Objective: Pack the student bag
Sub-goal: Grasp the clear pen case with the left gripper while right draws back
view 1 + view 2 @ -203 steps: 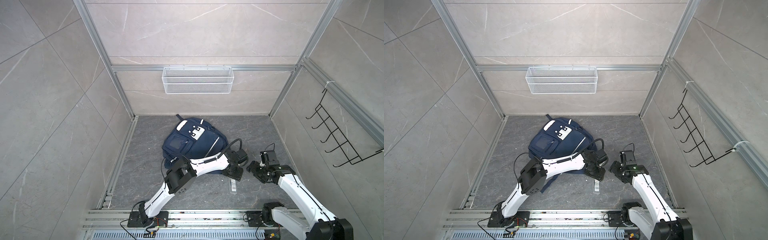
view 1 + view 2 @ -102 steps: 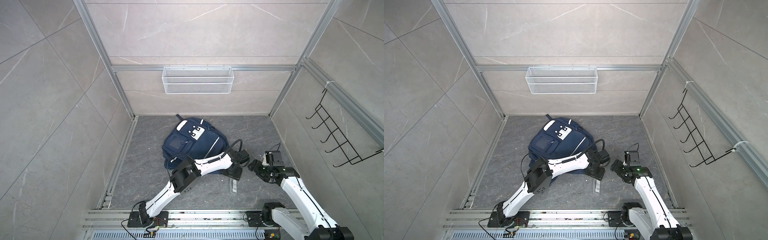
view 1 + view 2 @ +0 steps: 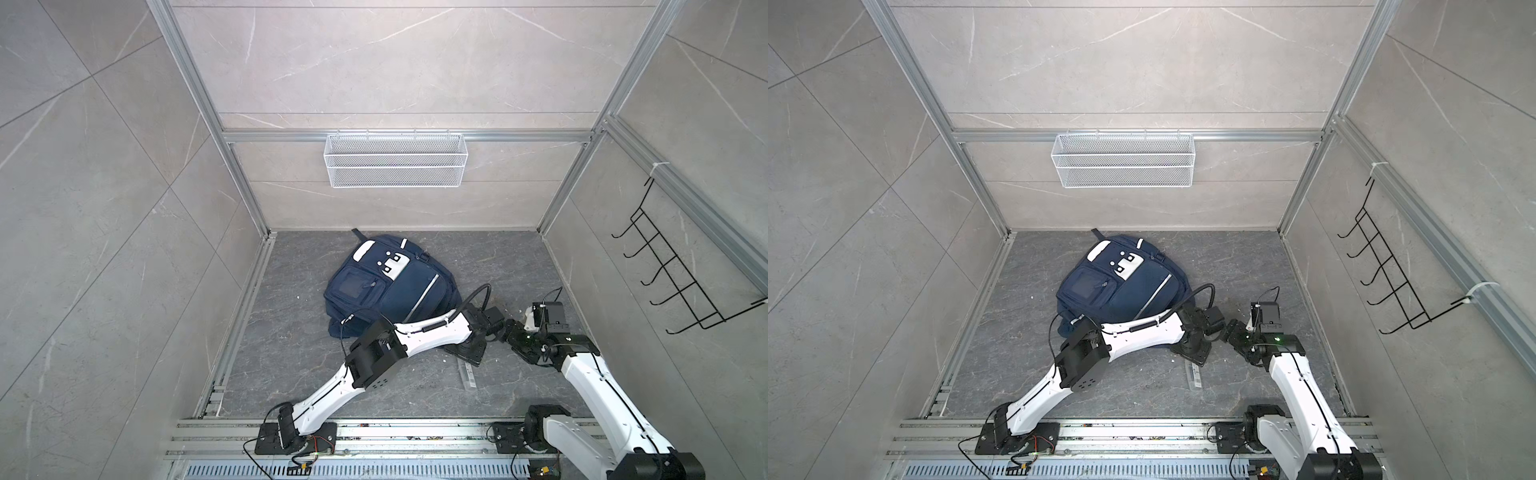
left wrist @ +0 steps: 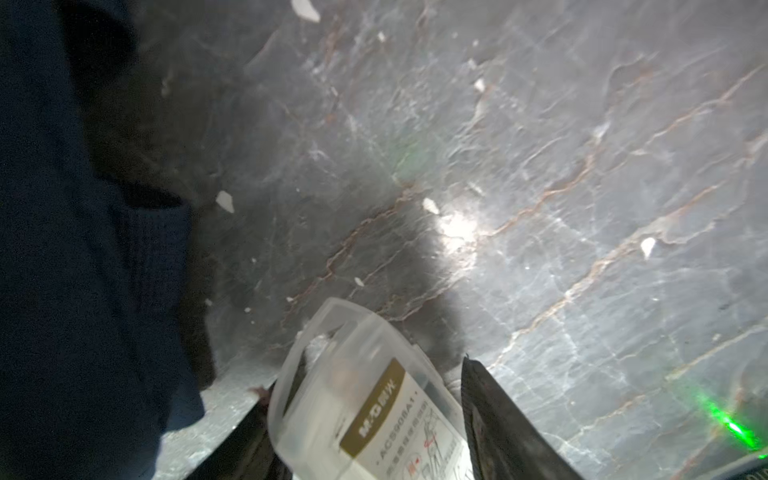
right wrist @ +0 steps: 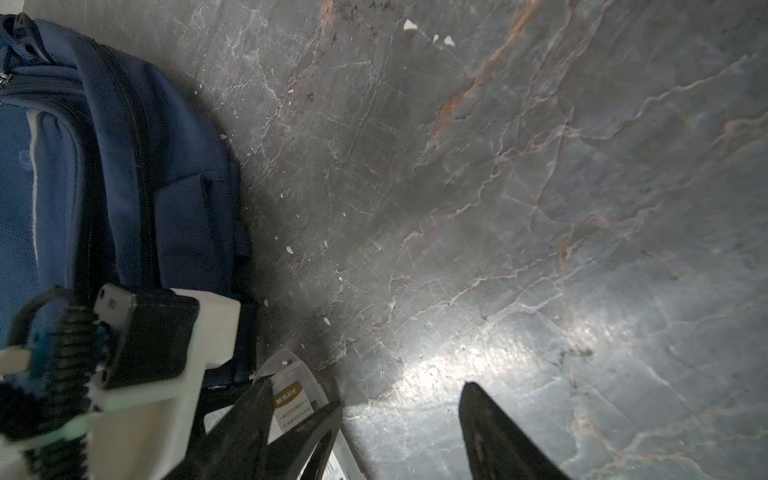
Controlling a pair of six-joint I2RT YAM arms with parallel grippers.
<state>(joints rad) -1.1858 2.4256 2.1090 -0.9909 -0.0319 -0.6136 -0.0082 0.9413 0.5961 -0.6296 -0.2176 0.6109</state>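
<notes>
Clear plastic case (image 4: 365, 395) between open left fingers (image 4: 498, 415); right fingers (image 5: 498, 436) wide, empty. The bag (image 5: 124, 166) beside them looks zipped: unzip first, hold case level.

White mesh wall basket (image 3: 394, 166), black hook rack (image 3: 674, 266), marbled floor (image 3: 515, 266)

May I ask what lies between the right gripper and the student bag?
The left gripper, part open around a clear plastic case, lies between the right gripper and the student bag; the right wrist view shows this.
</notes>
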